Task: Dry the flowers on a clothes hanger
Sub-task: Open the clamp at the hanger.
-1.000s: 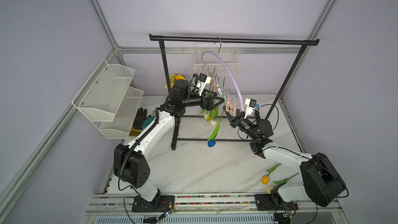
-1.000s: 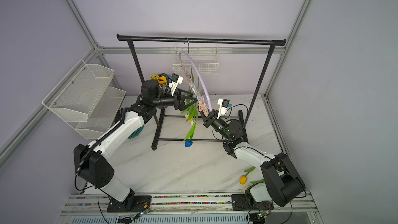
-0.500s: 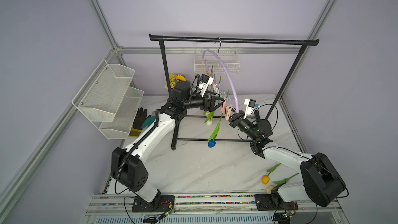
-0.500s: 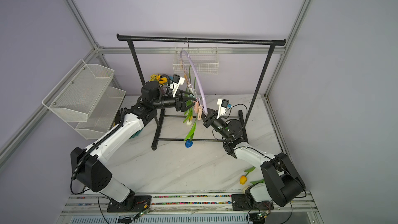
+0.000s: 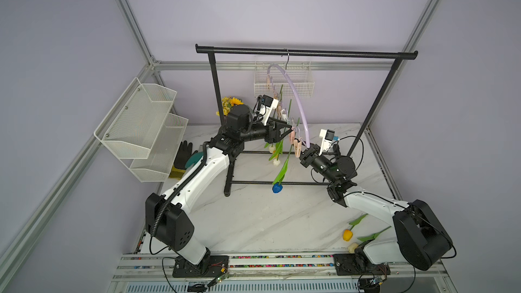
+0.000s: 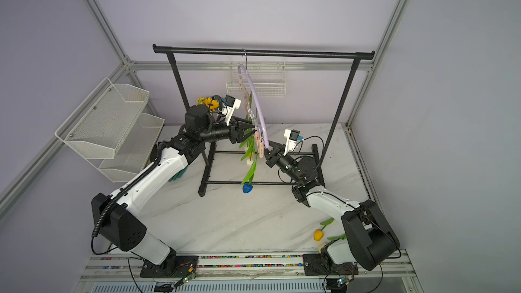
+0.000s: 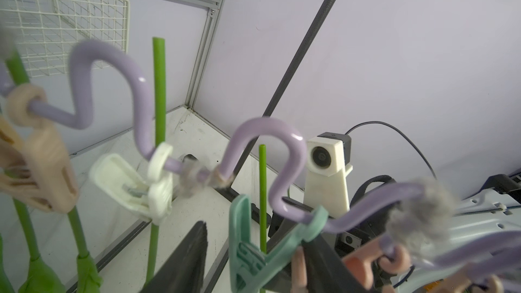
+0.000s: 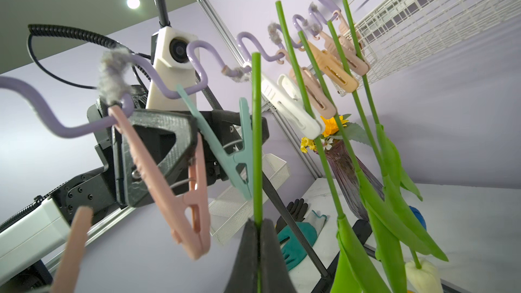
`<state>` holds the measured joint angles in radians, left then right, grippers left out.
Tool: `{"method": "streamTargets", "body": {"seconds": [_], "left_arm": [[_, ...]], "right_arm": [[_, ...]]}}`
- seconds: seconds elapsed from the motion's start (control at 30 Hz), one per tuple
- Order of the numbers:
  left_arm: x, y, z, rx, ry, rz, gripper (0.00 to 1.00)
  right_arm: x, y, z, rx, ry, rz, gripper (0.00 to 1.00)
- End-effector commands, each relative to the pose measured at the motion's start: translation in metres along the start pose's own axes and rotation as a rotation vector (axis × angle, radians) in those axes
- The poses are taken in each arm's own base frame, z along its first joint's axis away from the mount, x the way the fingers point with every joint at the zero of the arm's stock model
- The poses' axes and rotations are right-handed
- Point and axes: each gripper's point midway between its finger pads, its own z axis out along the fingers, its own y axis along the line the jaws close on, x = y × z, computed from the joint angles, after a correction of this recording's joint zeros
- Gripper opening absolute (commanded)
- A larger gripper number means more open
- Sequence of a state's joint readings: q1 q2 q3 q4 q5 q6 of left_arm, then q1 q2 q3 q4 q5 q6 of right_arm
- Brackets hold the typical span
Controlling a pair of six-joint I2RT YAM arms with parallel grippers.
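1. Jaws of the right gripper (image 8: 258, 231) are clenched on a thin green tulip stem (image 8: 256, 136) just below the low end of the clothes hanger (image 5: 299, 108). The stem's cut tip rises past the hanger's wavy rail.
2. The left gripper (image 5: 289, 131) meets the hanger's peg row from the opposite side. Its black fingers (image 7: 194, 255) are parted with the teal peg (image 7: 245, 249) between them. One finger touches the peg's handle and a gap shows at the other, so it straddles the peg rather than squeezes it.
3. The held stem stands right beside the teal peg's mouth. Whether the peg bites it cannot be told.
4. A pink peg (image 8: 169, 187) hangs next along the rail, toward the hanger's low end, with its mouth closed.
5. The clothes hanger is a thin lilac arch. Its metal hook (image 5: 286, 56) sits over the bar of the black garment rack (image 5: 338, 53). The lower rail is bent into waves and carries tufts of grey fluff (image 8: 112, 77).
6. Higher up the hanger, a white peg (image 8: 284, 100) and beige pegs (image 8: 329, 66) each pinch one of the flowers by its stem, heads down, with long pointed leaves. A cream-white head (image 8: 421, 274) and a blue head (image 5: 276, 188) dangle below the hanger, the blue one lowest.
7. Well apart from the hanger, a yellow tulip (image 5: 347, 234) lies flat on the marble tabletop (image 5: 253, 221).
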<state>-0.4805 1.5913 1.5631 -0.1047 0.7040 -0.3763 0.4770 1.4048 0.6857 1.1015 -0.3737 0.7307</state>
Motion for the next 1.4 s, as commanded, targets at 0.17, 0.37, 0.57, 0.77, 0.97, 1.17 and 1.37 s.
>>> {"method": "streamTargets", "body": {"seconds": [0.17, 0.37, 0.57, 0.77, 0.97, 1.17, 1.37], "left_arm": [[-0.027, -0.025, -0.009, 0.047, -0.051, 0.073, 0.48], [-0.028, -0.027, -0.008, 0.056, -0.041, 0.089, 0.65], [-0.025, -0.024, -0.004, 0.060, -0.023, 0.082, 0.56], [-0.018, -0.020, -0.003, 0.054, -0.003, 0.070, 0.54], [-0.013, -0.014, -0.002, 0.020, 0.010, 0.052, 0.65], [-0.010, -0.012, -0.002, 0.018, 0.019, 0.042, 0.52], [-0.013, -0.016, -0.003, 0.032, 0.010, 0.040, 0.38]], "right_arm": [[-0.004, 0.010, -0.002, -0.018, -0.008, -0.020, 0.00], [-0.004, 0.010, -0.002, -0.023, -0.004, -0.020, 0.00], [-0.003, 0.010, -0.001, -0.025, -0.002, -0.018, 0.00], [-0.003, 0.010, -0.001, -0.025, -0.001, -0.017, 0.00], [-0.004, 0.011, -0.002, -0.024, -0.006, -0.022, 0.00], [-0.003, 0.009, -0.003, -0.017, -0.004, -0.024, 0.00], [-0.002, 0.008, -0.003, -0.016, -0.002, -0.025, 0.00]]}}
